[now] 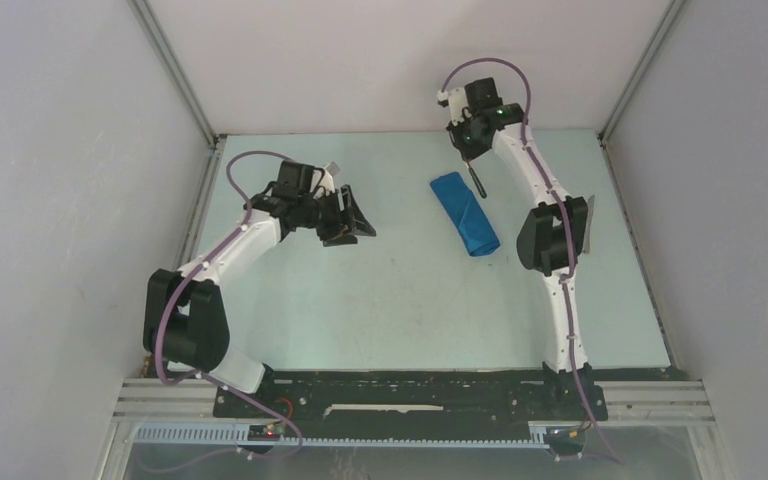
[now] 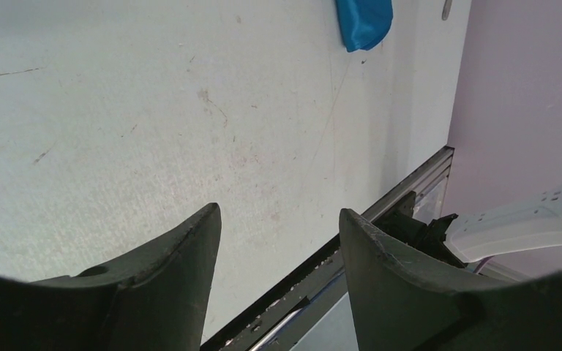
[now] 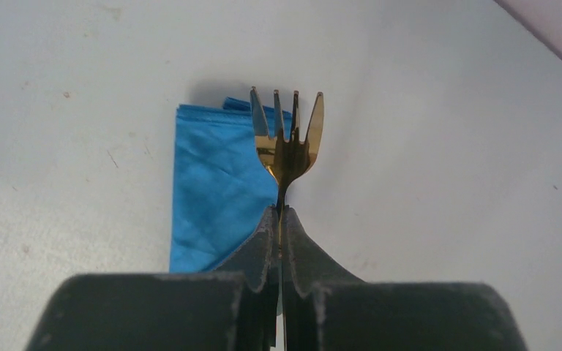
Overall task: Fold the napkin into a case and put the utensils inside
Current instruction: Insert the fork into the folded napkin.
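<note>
**Top external.** 1 case (image 1: 465,214), a narrow blue fold, lies diagonally on the table (image 1: 380,300), right of centre. Risk: nothing pins it, so a pushed utensil may slide or unfold it. The right arm is stretched far out, with the right gripper (image 1: 464,154) clenched on 1 fork (image 1: 476,182) beside the case's far end. The left arm is bent, and the left gripper (image 1: 358,215) sits well apart to the left.

**Left wrist.** The left gripper is released and holds nothing above bare table. The case's end shows at the top edge.

**Right wrist.** The tines point away, over the case's corner; contact cannot be told. Risk: the tines may snag the fold, and the thin pinch may let the fork pivot. Knife not identified.
</note>
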`<state>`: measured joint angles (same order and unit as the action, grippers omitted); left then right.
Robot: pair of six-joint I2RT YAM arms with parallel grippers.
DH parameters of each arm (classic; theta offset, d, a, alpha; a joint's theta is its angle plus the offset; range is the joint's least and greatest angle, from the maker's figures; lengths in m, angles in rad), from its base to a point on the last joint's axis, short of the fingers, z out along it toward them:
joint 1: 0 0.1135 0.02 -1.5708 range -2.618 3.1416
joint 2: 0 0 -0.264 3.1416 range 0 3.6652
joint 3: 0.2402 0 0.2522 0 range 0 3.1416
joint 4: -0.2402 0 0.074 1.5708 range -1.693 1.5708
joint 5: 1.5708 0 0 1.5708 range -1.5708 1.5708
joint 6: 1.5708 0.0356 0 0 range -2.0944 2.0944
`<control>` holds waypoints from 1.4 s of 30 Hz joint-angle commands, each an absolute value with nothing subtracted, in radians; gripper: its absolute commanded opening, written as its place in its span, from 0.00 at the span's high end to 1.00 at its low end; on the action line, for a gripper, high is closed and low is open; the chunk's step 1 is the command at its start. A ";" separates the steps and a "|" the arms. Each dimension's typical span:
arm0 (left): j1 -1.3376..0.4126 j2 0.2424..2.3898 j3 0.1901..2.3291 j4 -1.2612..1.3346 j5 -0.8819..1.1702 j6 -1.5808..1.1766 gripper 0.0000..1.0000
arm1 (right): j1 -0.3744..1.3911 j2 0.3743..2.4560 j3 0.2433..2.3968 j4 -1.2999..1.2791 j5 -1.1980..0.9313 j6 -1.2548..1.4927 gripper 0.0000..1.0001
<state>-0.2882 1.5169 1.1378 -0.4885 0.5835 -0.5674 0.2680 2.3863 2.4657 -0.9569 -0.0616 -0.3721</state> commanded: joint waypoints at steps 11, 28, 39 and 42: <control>-0.339 1.485 1.155 -0.486 0.485 -0.527 0.34 | 0.356 2.503 2.539 -0.814 -0.107 -0.357 1.00; -0.339 1.494 1.163 -0.486 0.509 -0.527 0.35 | 0.335 2.531 2.509 -0.847 -0.067 -0.374 1.00; -0.339 1.496 1.158 -0.481 0.531 -0.532 0.34 | 0.314 2.494 2.450 -0.899 -0.067 -0.373 1.00; -0.339 1.493 1.157 -0.478 0.535 -0.535 0.34 | 0.304 2.459 2.386 -0.889 -0.068 -0.368 1.00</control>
